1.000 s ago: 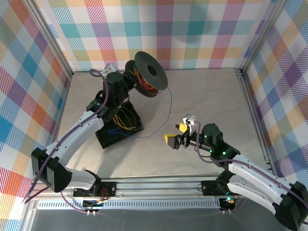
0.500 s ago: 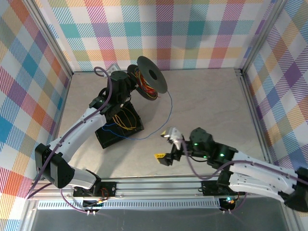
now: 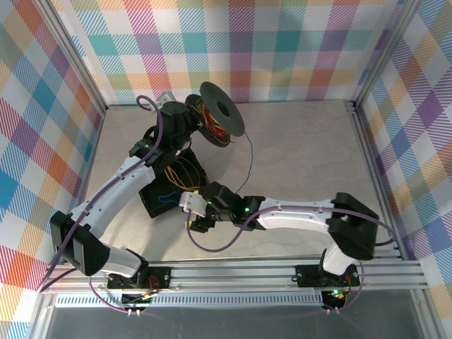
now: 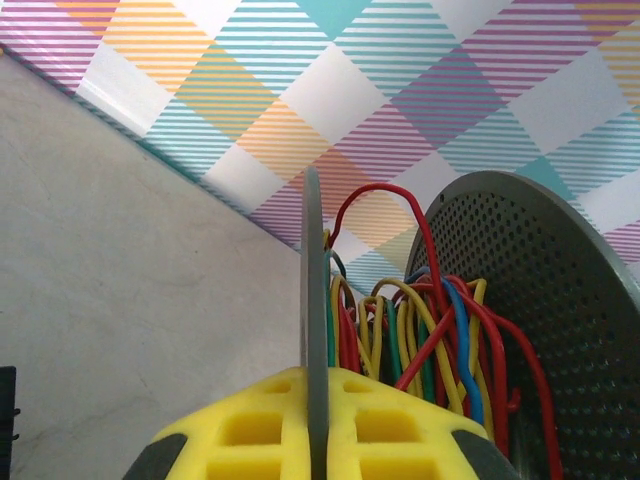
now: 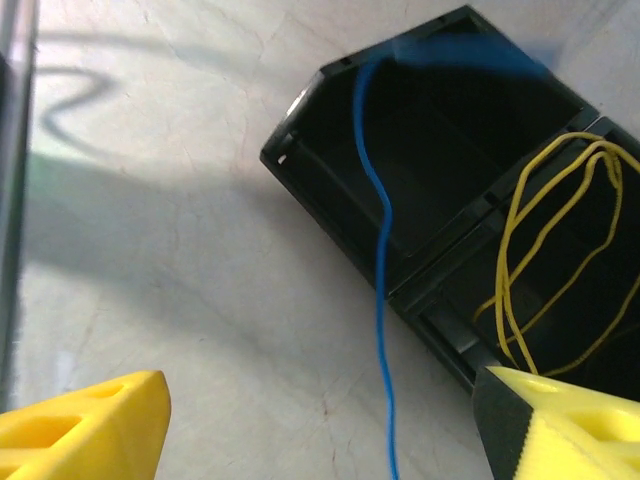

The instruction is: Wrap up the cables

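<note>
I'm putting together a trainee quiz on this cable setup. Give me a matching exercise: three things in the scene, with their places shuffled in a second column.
Things:
1. blue cable
2. yellow cable
3. spool

Places:
A. looped inside the black box
B. clamped at its rim by the left fingers
C. trailing out of the box onto the table, between the open right fingers

Pairs: 1-C, 2-A, 3-B

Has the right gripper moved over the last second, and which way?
Yes. The right gripper has swung left across the table, from right of centre to the near right corner of the black tray, above the blue cable.
</note>
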Available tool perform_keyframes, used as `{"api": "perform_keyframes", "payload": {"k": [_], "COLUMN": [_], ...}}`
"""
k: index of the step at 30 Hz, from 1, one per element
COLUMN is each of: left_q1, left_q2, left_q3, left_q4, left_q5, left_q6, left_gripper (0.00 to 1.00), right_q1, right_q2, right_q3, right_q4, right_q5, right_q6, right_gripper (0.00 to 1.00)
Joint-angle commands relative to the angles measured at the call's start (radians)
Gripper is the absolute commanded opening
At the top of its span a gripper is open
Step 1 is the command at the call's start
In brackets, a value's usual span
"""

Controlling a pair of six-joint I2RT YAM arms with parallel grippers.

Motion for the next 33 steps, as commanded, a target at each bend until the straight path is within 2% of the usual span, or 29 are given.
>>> {"api": "perform_keyframes", "payload": {"k": [1,7,11,13,15,16,17,23,24,25,26,28,33], "left_q1": [-0.007,-0.008,-0.007,-0.008,-0.008,-0.008,-0.007,-0.006,-0.006,-0.007,-0.007,-0.006,-0.007], "left_q2": [-0.064,-0.083,-0.092,-0.095,-0.095,-0.095,-0.094,-0.084,-0.083,-0.081,-0.078,-0.077,-0.078], "left_q3": [0.074,0.074,0.075,0.073,0.073,0.072,0.07,0.071,0.071,0.073,0.074,0.077,0.082], "left_q4": [0.125,0.119,0.114,0.114,0.111,0.109,0.109,0.109,0.11,0.111,0.11,0.111,0.106], "left_q5": [-0.022,-0.021,-0.022,-0.022,-0.023,-0.023,-0.024,-0.017,-0.017,-0.014,-0.011,-0.008,-0.004], "left_q6": [-0.021,-0.017,-0.012,-0.01,-0.008,-0.006,-0.006,-0.006,-0.006,-0.007,-0.007,-0.007,-0.004], "left_gripper": [0.0,0.0,0.0,0.0,0.0,0.0,0.0,0.0,0.0,0.0,0.0,0.0,0.0], "right_q1": [0.004,0.003,0.003,0.003,0.003,0.003,0.003,0.003,0.003,0.003,0.001,0.002,0.0], "right_q2": [0.056,0.183,0.226,0.236,0.235,0.229,0.221,0.174,0.175,0.186,0.196,0.223,0.269], "right_q3": [0.067,0.172,0.226,0.231,0.235,0.233,0.229,0.195,0.197,0.201,0.212,0.233,0.264], "right_q4": [0.034,-0.003,-0.054,-0.058,-0.068,-0.068,-0.067,-0.048,-0.052,-0.054,-0.065,-0.088,-0.113], "right_q5": [0.018,0.044,0.023,0.013,-0.005,-0.014,-0.024,-0.043,-0.04,-0.029,-0.026,-0.016,-0.002], "right_q6": [-0.062,-0.076,-0.063,-0.058,-0.051,-0.046,-0.041,-0.035,-0.034,-0.034,-0.039,-0.04,-0.038], "right_gripper": [0.78,0.73,0.55,0.39,0.13,0.04,0.0,0.0,0.08,0.22,0.29,0.34,0.33]}}
